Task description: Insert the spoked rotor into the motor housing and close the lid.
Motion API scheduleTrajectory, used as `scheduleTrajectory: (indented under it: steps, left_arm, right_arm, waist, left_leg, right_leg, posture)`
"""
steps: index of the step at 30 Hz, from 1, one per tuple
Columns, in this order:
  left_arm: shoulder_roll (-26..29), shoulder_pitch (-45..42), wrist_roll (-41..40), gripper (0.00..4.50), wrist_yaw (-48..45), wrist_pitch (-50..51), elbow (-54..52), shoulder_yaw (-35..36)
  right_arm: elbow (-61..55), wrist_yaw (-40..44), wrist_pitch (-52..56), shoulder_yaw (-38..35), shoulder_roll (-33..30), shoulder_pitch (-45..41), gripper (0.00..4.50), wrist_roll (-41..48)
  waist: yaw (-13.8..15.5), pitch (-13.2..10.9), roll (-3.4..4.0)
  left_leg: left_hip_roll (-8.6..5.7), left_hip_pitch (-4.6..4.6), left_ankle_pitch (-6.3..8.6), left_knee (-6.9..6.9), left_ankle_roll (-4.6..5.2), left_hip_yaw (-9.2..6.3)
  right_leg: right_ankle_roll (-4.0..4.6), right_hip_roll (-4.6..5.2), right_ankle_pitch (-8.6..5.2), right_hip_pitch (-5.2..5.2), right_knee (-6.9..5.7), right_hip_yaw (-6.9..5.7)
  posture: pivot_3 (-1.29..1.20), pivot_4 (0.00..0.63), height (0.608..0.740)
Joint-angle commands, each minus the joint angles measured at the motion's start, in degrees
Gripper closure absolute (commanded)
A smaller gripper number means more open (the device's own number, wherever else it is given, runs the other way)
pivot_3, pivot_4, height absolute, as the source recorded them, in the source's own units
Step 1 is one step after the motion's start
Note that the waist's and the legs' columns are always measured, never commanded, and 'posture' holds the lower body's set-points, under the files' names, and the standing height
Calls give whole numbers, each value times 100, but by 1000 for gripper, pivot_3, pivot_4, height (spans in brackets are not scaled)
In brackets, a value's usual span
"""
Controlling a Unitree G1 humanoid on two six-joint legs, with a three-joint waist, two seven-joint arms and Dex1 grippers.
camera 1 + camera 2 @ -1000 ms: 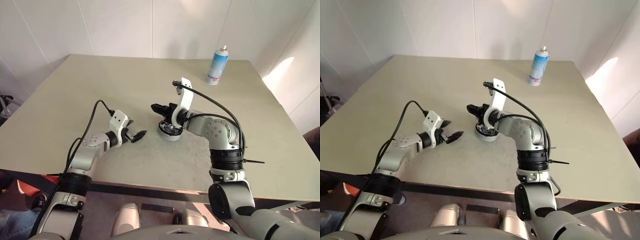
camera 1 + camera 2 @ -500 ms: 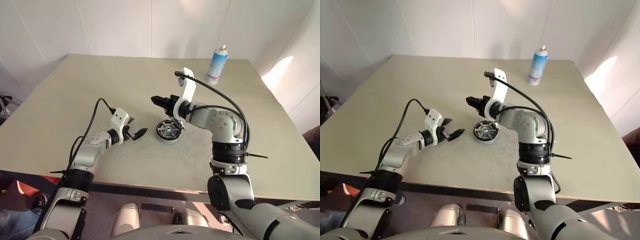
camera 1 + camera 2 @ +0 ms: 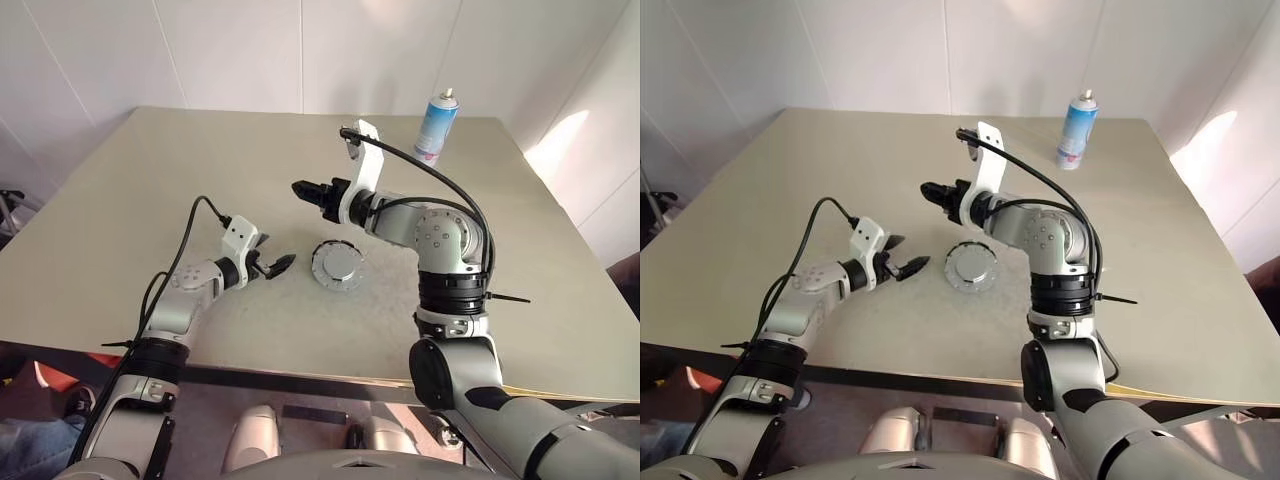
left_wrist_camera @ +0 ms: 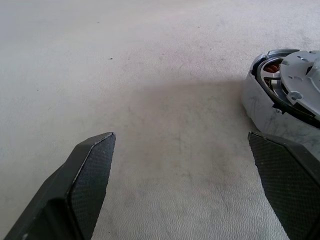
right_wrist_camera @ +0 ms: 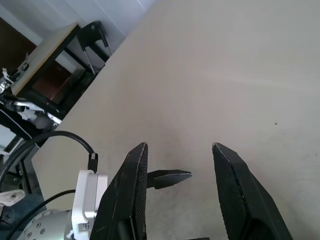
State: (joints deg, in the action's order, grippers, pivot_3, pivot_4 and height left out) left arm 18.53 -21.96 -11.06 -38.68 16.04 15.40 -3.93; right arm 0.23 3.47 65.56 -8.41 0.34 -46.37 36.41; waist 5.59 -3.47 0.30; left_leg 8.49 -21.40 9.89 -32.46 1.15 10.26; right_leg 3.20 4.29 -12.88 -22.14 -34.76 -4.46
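A broad beige table [image 3: 150,190] fills the scene, backed by white wall panels. Over its middle the right arm reaches forward, and the right gripper [image 3: 303,189] hangs in the air above the tabletop with its two black fingers [image 5: 131,195] parted by a moderate gap and nothing between them; it touches no object. To the robot's left and lower down, the left gripper [image 3: 275,265] sits just over the table surface, pointing toward the assembled motor, its textured black fingers [image 4: 85,180] spread wide and empty, close to the part but apart from it. The motor housing [image 3: 336,266] stands on the table between the two arms, just beside the left gripper's fingertips and below the raised right gripper; in the left wrist view a sliver of copper-brown winding shows inside its dark ring [image 4: 272,70]. The lid [image 3: 969,263], a grey metal disc, rests on top of the housing and covers it, though from the left wrist view it seems to sit slightly tilted, with a gap at one edge. Whether the spoked rotor lies underneath cannot be told. Near the far right edge a small blue-and-white spray can [image 3: 435,127] stands upright, well apart from everything else.
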Motion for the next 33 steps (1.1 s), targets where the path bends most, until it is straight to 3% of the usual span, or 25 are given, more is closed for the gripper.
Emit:
scheduleTrajectory:
  steps: [1, 10, 13, 18, 33]
  left_arm:
    - [11, -60, -20, 0, -20, -101, -163, 59]
    - [-52, -136, -132, 0, -285, -13, -295, -28]
    - [-45, -189, -153, 0, -420, 7, -278, -41]
    - [-39, -334, -100, 0, -528, -14, -139, -51]
    - [-36, -189, -55, 0, -453, 19, -256, -61]
  right_arm:
    - [-388, 509, -1099, 458, -315, 100, 2229, -502]
    - [-790, 2780, -3106, 1434, -2396, 1872, 2229, -1496]
    - [-763, 3253, -3547, 1519, -2749, 2354, 1655, -1643]
    - [-974, 3673, -3554, 1578, -2778, 2631, 25, -1517]
    - [-131, 3759, -3897, 2074, -2473, 2590, 25, -2281]
  waist:
    - [7, 0, -1]
    - [116, -2, -6]
    - [114, -3, -6]
    - [121, -3, -5]
    - [134, -3, -6]
  left_leg:
    - [0, 0, 0, 0, 0, 0]
    - [-2, -10, 12, -26, 21, -3]
    - [3, -8, 26, -30, 45, -2]
    - [7, -7, 29, -42, 52, -2]
    - [8, 0, 42, -62, 72, -2]
  right_leg:
    - [0, 0, 0, 1, 0, 0]
    - [-5, 1, -1, 11, 3, -1]
    - [-5, 0, -2, 11, 2, -1]
    - [-1, 0, -1, 14, -2, -5]
    - [28, 1, 16, 34, 0, -5]
  posture:
    - [0, 0, 740]
    - [0, 0, 740]
    - [0, 0, 740]
    - [0, 0, 740]
    - [0, 0, 740]
